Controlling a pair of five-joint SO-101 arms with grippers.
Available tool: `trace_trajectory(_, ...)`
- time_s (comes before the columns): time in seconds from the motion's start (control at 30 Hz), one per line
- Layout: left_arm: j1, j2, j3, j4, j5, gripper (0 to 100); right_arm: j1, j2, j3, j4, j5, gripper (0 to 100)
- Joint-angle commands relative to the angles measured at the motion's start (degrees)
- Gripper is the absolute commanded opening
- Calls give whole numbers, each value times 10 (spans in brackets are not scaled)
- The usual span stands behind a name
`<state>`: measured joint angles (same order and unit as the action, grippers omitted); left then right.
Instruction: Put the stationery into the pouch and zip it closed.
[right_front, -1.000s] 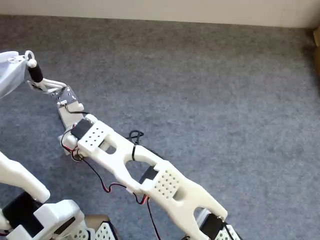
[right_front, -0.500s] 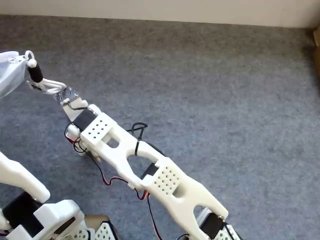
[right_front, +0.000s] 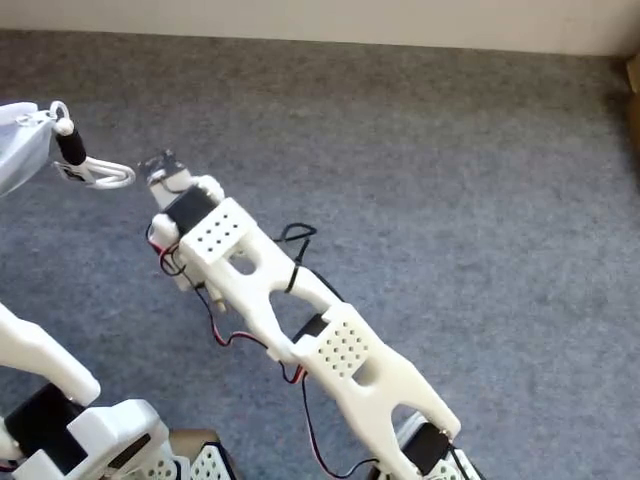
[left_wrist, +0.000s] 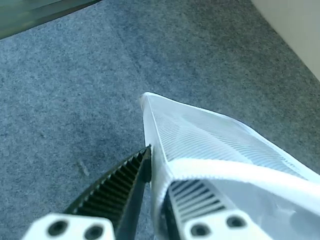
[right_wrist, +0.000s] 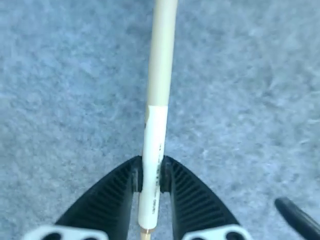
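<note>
A white mesh pouch (left_wrist: 215, 140) hangs above the grey carpet, and my left gripper (left_wrist: 157, 170) is shut on its edge. In the high view the pouch (right_front: 18, 145) sits at the far left edge. A black-capped item (right_front: 70, 146) and a white loop (right_front: 102, 176) stick out beside it. My right gripper (right_wrist: 151, 165) is shut on a cream and white pen (right_wrist: 161, 75), held over the carpet. The right gripper (right_front: 160, 170) is a short way to the right of the white loop, apart from it.
Grey carpet (right_front: 430, 170) covers the whole work area, with a pale wall strip along the far edge. The left arm's white link (right_front: 40, 360) and base crowd the near left corner. A black rounded object (right_wrist: 296, 220) lies near the right gripper.
The right arm has lifted and swung to the right, away from the white loop beside the pouch. The pouch and left arm have stayed put.
</note>
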<state>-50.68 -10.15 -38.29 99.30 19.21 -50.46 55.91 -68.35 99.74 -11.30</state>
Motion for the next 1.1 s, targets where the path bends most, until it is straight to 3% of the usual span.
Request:
trace_trajectory(0.0,36,-10,-12,0,4,7,26,-22,-40,14,13,4)
trace_trajectory(0.13,65,-11,-12,0,4,7,35,-22,-39,15,58,4)
trace_trajectory(0.43,157,-8,-12,0,7,7,62,-86,-9,15,58,4)
trace_trajectory(1.07,318,-10,-5,11,36,7,142,-507,487,11,58,4)
